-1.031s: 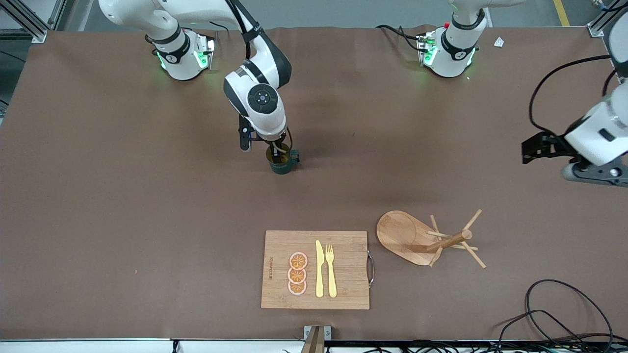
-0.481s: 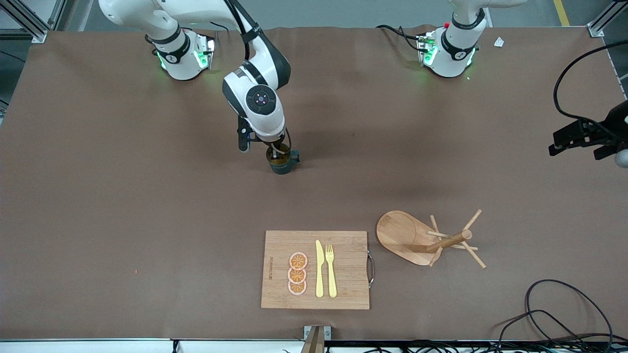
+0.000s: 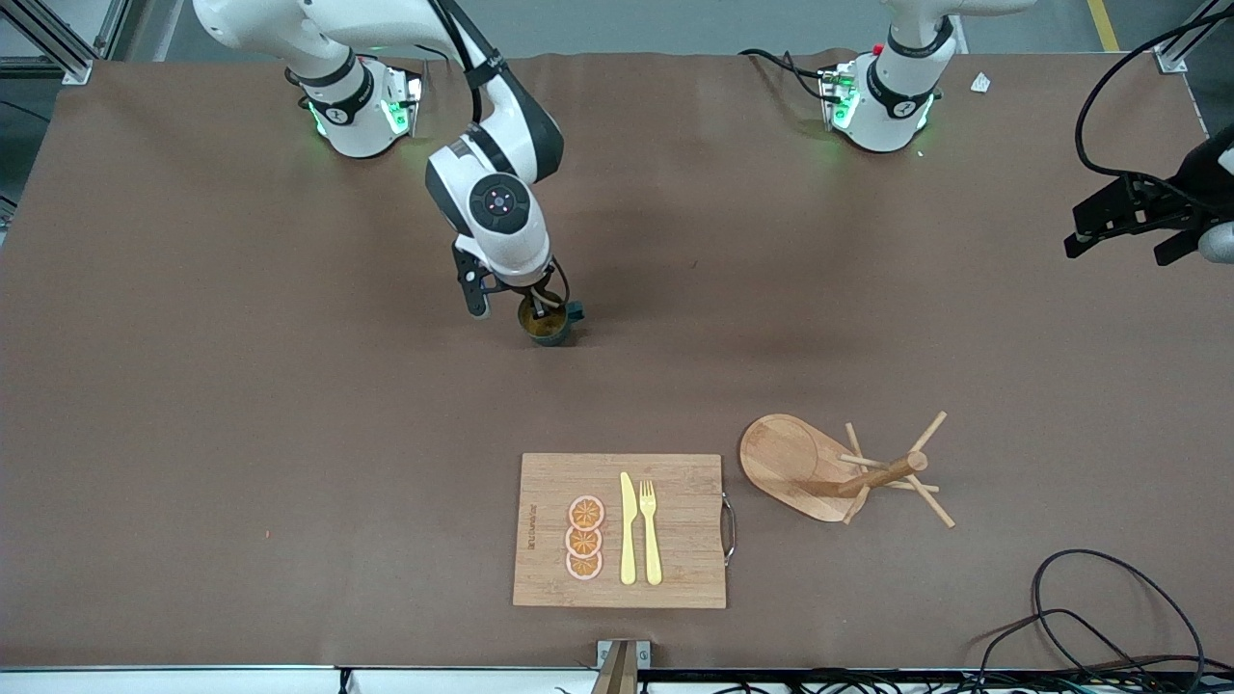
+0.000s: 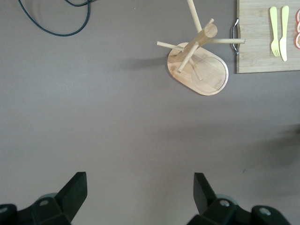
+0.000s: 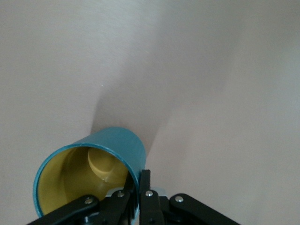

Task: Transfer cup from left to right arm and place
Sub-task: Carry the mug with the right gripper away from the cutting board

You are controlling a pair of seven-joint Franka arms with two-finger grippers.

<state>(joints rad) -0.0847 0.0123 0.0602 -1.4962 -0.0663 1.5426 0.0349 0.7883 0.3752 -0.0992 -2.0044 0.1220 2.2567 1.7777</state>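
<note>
Nearest the front edge of the worktop, around its middle, lay a board carrying three orange slices, a knife and a fork, laid side by side like a place setting. Beside it, toward the left arm's end, a peg rack lay tipped over on its side, its oval base turned up and pegs splayed out; the left wrist view showed it the same way, with the board beside it.

Farther from the front edge, near the middle of the worktop, the right gripper was clamped on the cup. In the right wrist view one finger sat inside the mustard wall and the other outside the teal one, pinching the rim. That rim grip probably left the body free and let the cup hang mouth-up. The handle pointed toward the left arm's end. Whether the cup touched the cloth or hung just above it could not be told.

The left gripper hung high over the worktop on the left arm's side, well apart from the cup, its fingers spread wide with nothing between them. It seemed to be waiting clear of the work.
</note>
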